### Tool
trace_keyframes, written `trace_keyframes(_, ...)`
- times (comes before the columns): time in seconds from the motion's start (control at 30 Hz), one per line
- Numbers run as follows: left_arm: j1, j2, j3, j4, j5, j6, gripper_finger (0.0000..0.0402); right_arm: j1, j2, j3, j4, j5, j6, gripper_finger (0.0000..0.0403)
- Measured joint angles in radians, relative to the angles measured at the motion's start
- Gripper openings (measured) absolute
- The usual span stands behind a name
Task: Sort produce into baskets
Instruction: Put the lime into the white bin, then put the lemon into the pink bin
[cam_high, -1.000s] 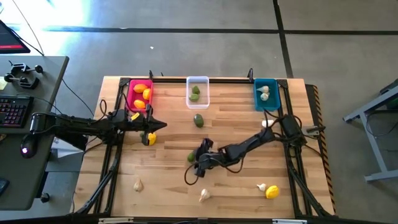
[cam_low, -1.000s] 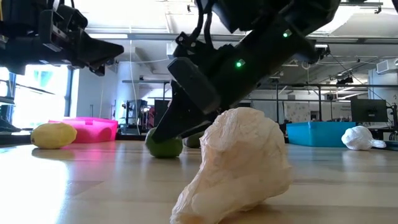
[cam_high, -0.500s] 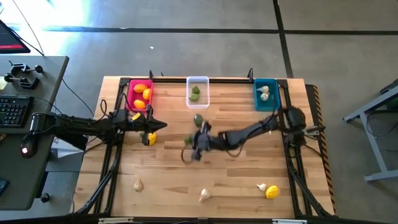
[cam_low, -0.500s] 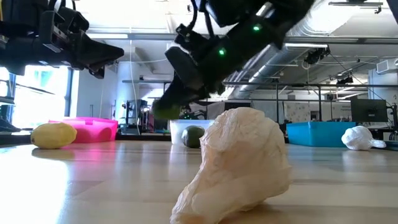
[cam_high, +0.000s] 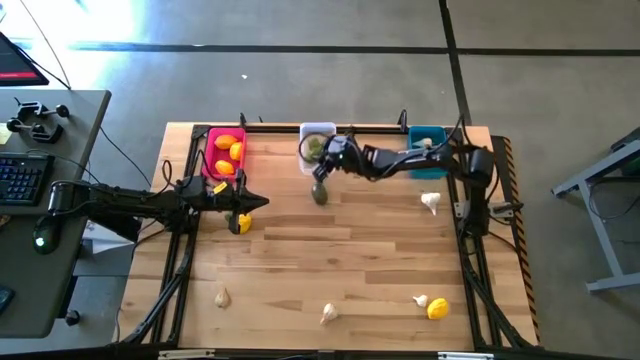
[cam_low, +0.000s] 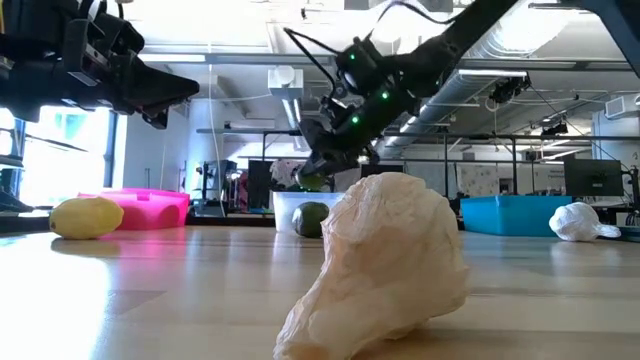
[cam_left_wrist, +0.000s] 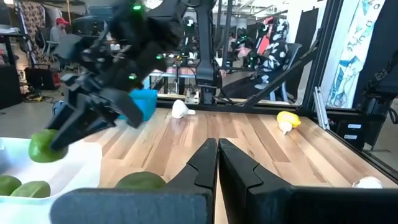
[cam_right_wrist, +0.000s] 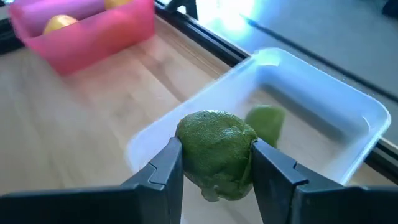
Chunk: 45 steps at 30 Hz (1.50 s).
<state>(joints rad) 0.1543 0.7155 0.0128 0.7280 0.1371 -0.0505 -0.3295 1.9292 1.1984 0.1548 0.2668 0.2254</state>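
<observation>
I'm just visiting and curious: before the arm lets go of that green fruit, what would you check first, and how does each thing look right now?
1. Grip: the right gripper holds the green fruit between both fingers. Ok.
2. Position: the fruit is over the near rim of the clear bin, not plainly over its middle. Cannot tell if it would drop inside.
3. Right bin: the clear bin already holds another green piece, so the kinds match. Ok.
4. Room inside: bare floor shows in the bin. Ok.
5. Other arm: the left gripper, shut, waits by the pink bin, away from the clear one. Ok.
6. Loose green fruit lies on the table just in front of the bin, not in the way. Ok.
</observation>
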Motion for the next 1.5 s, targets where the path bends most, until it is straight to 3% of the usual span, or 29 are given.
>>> trace_keyframes(0.8, 0.0, 0.002, 0.0, -0.059, 0.0, 0.009, 0.0, -0.082, 0.052, -0.001, -0.049, -0.123, 0.065, 0.015)
trace_keyframes(1.2, 0.0, 0.002, 0.0, -0.081, -0.001, 0.002, 0.0, -0.08, 0.044, -0.001, -0.031, -0.12, 0.04, 0.0227)
trace_keyframes(1.33, -0.004, 0.002, 0.0, -0.082, -0.002, 0.018, 0.0, -0.066, 0.028, -0.001, -0.029, -0.07, 0.03, 0.0206)
trace_keyframes(1.5, -0.004, 0.002, 0.051, -0.207, -0.004, 0.028, 0.0, -0.021, 0.022, -0.001, -0.014, -0.026, -0.029, 0.0119)
